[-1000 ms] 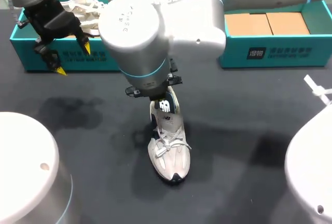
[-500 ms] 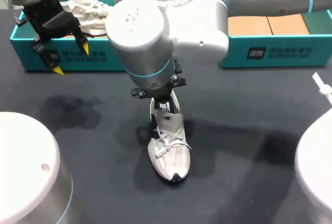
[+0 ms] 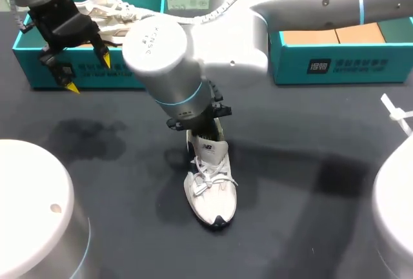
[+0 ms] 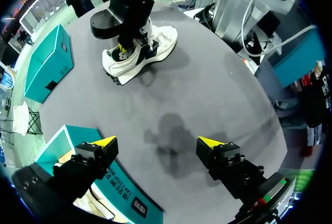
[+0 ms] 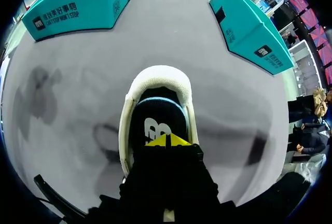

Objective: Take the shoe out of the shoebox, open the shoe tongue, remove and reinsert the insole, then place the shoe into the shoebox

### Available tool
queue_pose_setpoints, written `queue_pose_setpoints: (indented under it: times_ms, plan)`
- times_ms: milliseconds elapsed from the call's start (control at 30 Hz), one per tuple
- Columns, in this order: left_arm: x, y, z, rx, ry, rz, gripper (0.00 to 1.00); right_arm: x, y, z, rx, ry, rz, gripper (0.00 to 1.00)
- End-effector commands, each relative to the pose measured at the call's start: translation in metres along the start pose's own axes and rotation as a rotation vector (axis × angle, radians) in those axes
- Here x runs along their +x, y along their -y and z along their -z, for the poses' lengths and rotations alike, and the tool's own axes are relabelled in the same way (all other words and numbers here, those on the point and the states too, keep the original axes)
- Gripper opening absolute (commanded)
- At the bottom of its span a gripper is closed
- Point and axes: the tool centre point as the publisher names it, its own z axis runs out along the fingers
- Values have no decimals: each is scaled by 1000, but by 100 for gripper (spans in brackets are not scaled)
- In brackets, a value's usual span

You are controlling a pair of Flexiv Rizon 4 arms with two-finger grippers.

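Now, step in hand: probably pushing the insole point(image 5: 155, 117) back in. Push it down slowly along the heel, so the shoe point(image 3: 210, 188) doesn't tip.
Left claw point(image 3: 90, 74): wide open, holding nothing, just in front of the left shoebox point(image 3: 33, 66).
Shoe: upright on the surface point(image 3: 310, 188), between your arms.
Right claw point(image 5: 167, 140): tips pressed together inside the heel opening, above the dark insole. You cannot tell whether they pinch it.

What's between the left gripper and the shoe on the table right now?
Only bare table with a dark blotch, seen in the left wrist view, from the left gripper to the shoe.
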Motion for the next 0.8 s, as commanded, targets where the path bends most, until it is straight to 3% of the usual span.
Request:
queue_pose_setpoints:
  times_ms: [33,167,467,800]
  plan:
    - [0,0,0,-2,-1,0,100,4,4,-16,12,-20,-13,0]
    - [0,0,0,-2,-1,0,100,6,4,-20,15,-31,-11,0]
    - [0,0,0,-2,-1,0,100,-2,-8,8,-45,80,10,0]
    - [0,0,0,-2,-1,0,100,0,3,-40,57,61,20,0]
